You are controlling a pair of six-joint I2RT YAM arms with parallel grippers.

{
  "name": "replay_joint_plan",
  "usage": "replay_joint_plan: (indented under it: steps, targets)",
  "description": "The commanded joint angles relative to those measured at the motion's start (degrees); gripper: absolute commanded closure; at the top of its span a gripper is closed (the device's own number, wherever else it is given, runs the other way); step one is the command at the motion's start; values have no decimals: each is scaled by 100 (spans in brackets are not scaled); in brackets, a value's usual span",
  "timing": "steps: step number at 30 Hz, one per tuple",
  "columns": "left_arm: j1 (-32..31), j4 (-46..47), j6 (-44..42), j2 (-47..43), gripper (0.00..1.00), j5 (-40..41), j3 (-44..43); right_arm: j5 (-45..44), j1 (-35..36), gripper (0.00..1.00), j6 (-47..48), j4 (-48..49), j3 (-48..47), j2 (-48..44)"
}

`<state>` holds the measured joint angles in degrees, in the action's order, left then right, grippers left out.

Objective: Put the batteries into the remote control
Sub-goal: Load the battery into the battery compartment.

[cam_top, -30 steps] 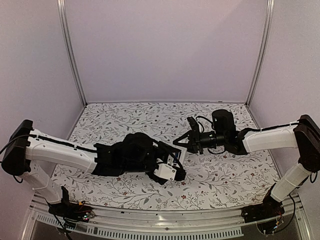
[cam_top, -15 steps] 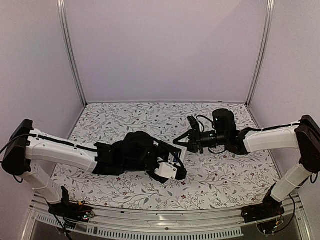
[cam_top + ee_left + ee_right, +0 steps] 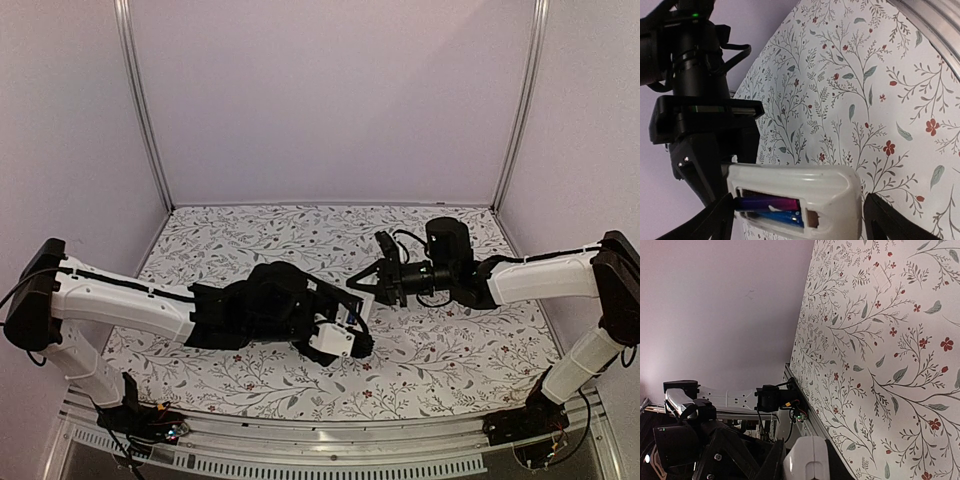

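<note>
Left gripper (image 3: 799, 212) is spread wide, its 2 fingers clamping the remote (image 3: 830, 192) by its ends, over the middle of the floral table (image 3: 890, 75). The remote's bay faces the left wrist camera, open, with a blue battery (image 3: 777, 216) lying inside. Right gripper (image 3: 364, 283) sits right at the remote's bay end. Whether its jaws pinch anything I cannot tell.

The white remote control (image 3: 832, 192) has two bluish batteries (image 3: 771, 209) in its open bay.
</note>
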<state>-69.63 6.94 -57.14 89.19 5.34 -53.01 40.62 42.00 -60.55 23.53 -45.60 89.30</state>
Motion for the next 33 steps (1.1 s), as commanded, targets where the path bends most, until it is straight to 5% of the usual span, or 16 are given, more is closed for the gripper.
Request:
replay_joint_plan:
  steps: [1,33]
  targets:
    - [63,-187,64,86,11,-92,-121,-57,48,100,61,29,-151,-226]
    - [-151,263,235,165,15,-223,460,7,-8,100,-972,1394,10,-431]
